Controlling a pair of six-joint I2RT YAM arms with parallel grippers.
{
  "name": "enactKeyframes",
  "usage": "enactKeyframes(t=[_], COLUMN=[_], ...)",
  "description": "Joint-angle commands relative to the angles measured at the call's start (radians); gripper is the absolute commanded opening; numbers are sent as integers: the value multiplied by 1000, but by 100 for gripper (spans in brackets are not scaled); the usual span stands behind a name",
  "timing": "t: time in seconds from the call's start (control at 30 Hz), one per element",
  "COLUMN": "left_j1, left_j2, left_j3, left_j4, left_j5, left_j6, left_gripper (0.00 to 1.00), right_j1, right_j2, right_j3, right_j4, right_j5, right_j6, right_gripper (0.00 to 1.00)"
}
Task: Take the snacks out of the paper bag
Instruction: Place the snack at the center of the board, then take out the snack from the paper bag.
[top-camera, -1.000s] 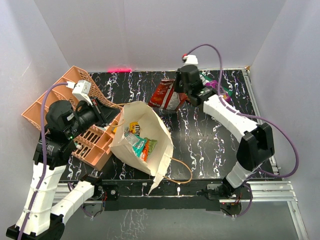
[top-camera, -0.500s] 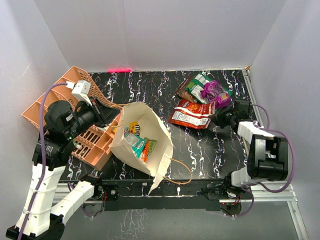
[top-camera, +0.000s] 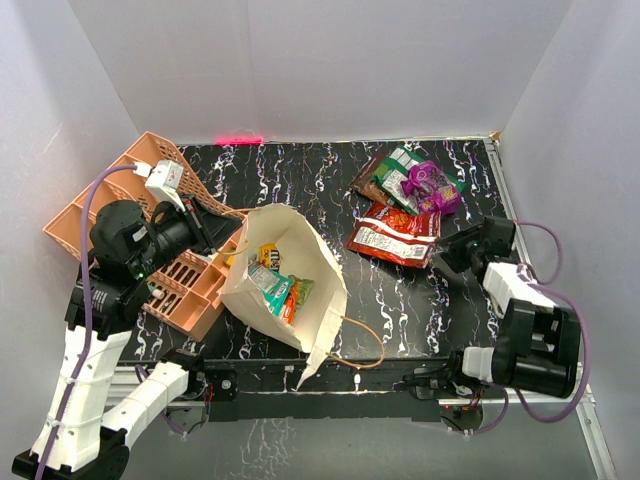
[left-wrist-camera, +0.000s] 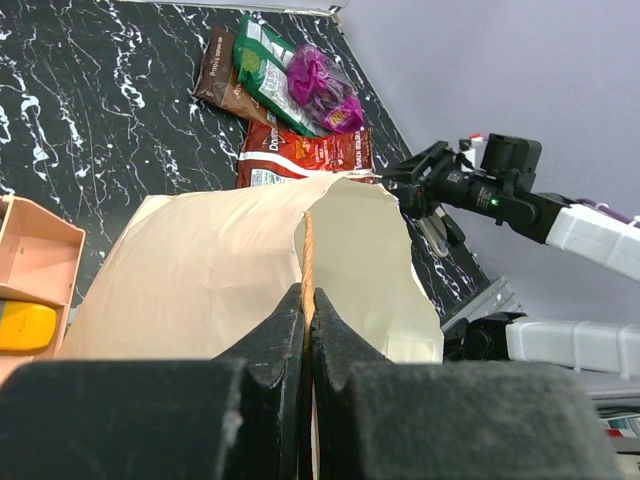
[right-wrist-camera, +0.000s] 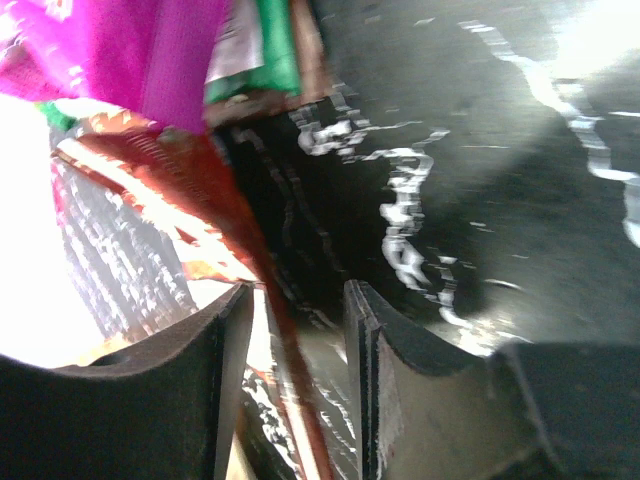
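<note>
left end effector (left-wrist-camera: 306, 305) clamps thin tan handle (left-wrist-camera: 309, 235), creased paper bag (left-wrist-camera: 200, 265) | right end effector (right-wrist-camera: 300, 305) parted at glossy red pouch (top-camera: 392, 238)

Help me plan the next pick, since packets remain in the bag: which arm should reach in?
Right. The left hand is shut on the handle of the paper bag, holding it up. The right hand stands open by the red packet on the table, free to reach the packets inside.

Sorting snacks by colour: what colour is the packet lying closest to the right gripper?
Red, with a white panel; the packet shows best in the top external view.
</note>
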Motion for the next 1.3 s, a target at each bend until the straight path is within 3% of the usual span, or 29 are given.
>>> enactKeyframes(t=[0.0,0.07,0.23,0.43,0.6,0.73,0.83,1.0,1.17,1.27], left_j1=[1,1,1,1,1,0,1,1,1,1], left_j2=[-24,-30,-40,-26,-47,-56,-63,-94,-122,-135], left_j3=[4,-3,-38,-67,-69,-71,-63,-67,-97,-100], left_j4=[22,23,70,64,58,66,44,58,94,91], left_j5=[24,21,30,20,18,140,211,287,344,341], left_j6=[6,-8,-110,-138,-118,-73,-37,-19,-37,-17], left_gripper=[0,0,0,0,0,0,0,0,0,0], right_j1=[-98,-100,-81,23,340,613,772,863,1005,1106], right_j2=[-153,-211,-248,-238,-167,-86,-72,-114,-139,-145], right_j3=[-41,-24,53,118,296,497,578,592,647,671], right_j4=[-59,-68,-36,-24,-30,-60,-8,109,-22,-109], right_j5=[152,144,-59,-175,-100,-51,-71,-225,-380,-413], right_j6=[-5,-17,-71,-166,-196,-303,-465,-822,-1358,-1548], right_gripper=[53,58,65,69,72,73,73,72,72,72])
